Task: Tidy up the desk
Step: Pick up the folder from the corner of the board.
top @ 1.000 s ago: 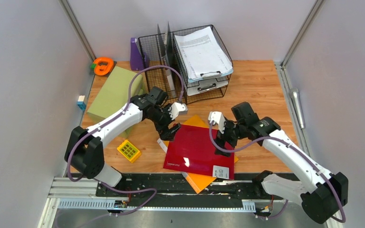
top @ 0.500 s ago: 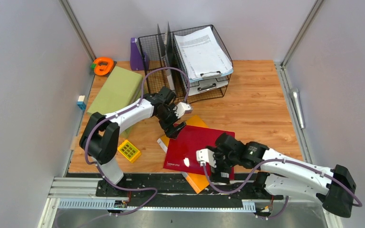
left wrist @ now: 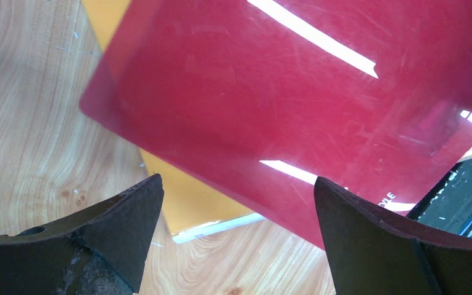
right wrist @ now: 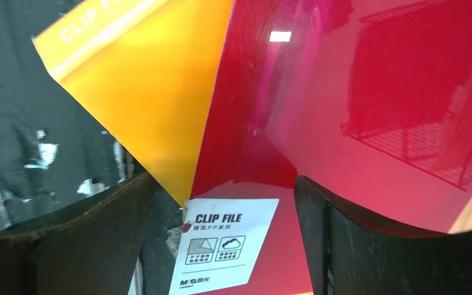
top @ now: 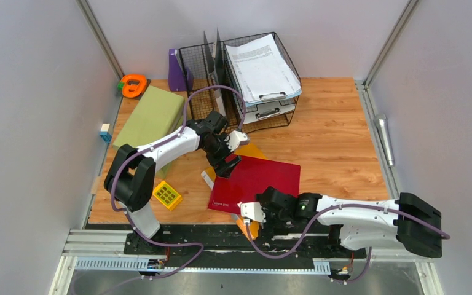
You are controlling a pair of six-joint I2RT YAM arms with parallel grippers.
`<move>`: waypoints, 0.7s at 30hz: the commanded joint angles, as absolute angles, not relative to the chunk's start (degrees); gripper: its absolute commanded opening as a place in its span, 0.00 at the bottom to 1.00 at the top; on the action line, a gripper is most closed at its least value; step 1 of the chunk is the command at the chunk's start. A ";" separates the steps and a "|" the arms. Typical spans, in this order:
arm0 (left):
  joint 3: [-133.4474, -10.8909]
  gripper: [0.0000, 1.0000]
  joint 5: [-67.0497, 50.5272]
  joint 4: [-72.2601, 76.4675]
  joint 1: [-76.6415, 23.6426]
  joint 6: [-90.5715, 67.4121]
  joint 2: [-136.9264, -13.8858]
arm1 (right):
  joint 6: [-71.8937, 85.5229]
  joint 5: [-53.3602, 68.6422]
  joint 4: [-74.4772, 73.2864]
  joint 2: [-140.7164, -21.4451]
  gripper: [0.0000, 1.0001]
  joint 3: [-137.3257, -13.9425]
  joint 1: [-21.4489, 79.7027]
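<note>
On the desk a glossy red clip file lies across an orange folder. My left gripper hovers open over the red file's far left corner, with nothing between its fingers; the orange folder and bare wood show below. My right gripper is low at the desk's near edge, open. The red file's near corner with its white "CLIP FILE" label sits between the jaws. The red sheet passes beneath the right finger. The orange folder's corner juts over the black rail.
At the back stand a wire file rack and a wire tray of papers, with a purple item and an orange one to their left. A green box and a yellow grid block lie left. A black rail runs along the near edge.
My right arm swung from the red file's right side down to its near edge, and its jaws narrowed slightly. The red file shifted and turned. My left gripper moved slightly toward the file's far corner.
</note>
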State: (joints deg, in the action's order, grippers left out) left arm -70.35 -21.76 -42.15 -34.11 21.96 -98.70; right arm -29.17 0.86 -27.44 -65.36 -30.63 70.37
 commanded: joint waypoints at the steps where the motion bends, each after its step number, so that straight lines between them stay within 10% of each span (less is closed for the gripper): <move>1: -71.86 1.00 -23.40 -41.81 -34.47 21.64 -97.85 | -29.25 -7.49 -24.67 -66.46 0.81 -29.45 70.24; 21: -70.58 1.00 -22.13 -43.83 -34.54 25.84 -93.23 | -34.95 -6.67 -34.55 -60.60 0.00 -34.09 69.65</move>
State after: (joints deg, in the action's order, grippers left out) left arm -70.24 -21.91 -43.35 -34.11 23.70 -96.44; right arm -34.68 -7.97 -30.81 -62.26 -31.86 70.08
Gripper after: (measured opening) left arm 0.998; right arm 0.041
